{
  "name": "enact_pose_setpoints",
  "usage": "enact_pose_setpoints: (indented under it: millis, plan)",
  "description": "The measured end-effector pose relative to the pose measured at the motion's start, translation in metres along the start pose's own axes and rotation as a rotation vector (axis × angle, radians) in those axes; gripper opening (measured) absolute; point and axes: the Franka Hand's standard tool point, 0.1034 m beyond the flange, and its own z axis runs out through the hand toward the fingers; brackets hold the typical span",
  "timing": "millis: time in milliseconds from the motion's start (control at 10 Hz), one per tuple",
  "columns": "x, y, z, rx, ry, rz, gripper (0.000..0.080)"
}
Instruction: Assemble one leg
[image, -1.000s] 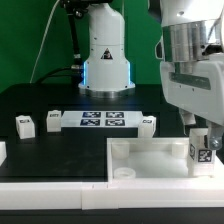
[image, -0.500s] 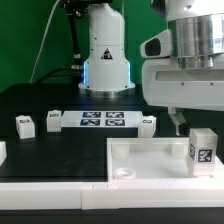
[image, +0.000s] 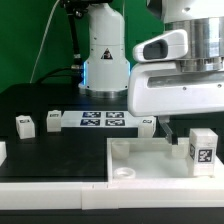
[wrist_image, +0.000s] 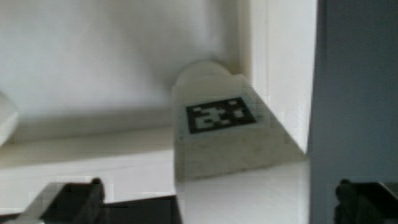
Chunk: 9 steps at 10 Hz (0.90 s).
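Exterior view, far left: first spare leg (image: 25, 124) lying flat on the black table (image: 40, 98), parked well apart from the work, within reach for a later step.
Next along: second spare leg (image: 53, 120), near the first and just beside the end of the marker board (image: 103, 121).
Far end of that board: third small white block (image: 148, 122), probably another spare (too small to be sure of its tag).
Front, middle: white tray part (image: 150, 150) lying flat with walls up, its round socket (image: 125, 172) bare at the near corner, seemingly meant to take a leg.
Right: placed leg (image: 203, 148) standing upright inside the tray's corner on the exterior view's right, with tag toward the camera. Likely set over a socket there, though depth of seating is hidden by the wall.
Above it: gripper (wrist_image: 217, 203) hanging over the placed leg with a visible gap, so no contact.
Wrist view: tagged face of the placed leg looked down on, flanked by two dark fingertips (wrist_image: 71, 200) spread wide on either side, holding nothing.
Step, as a judgement: leg put in place, hand free, and firmness of the joint impossible to tell from here.
Risk: upright block possibly loose, so easily tipped by any sideways brush from a finger.
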Motion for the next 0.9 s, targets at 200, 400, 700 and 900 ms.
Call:
enact_pose_setpoints:
  millis: [200, 400, 700, 900]
  plan:
    - [-0.002, 0.0021, 0.0008, -0.008, 0.019, -0.087, 0.0649]
    - [-0.0019, 0.0025, 0.0012, -0.009, 0.02, -0.087, 0.0522]
    - [-0.0022, 0.0029, 0.0017, -0.005, 0.021, 0.009, 0.029]
    - [-0.0025, 0.0049, 0.0021, 0.011, 0.026, 0.272, 0.029]
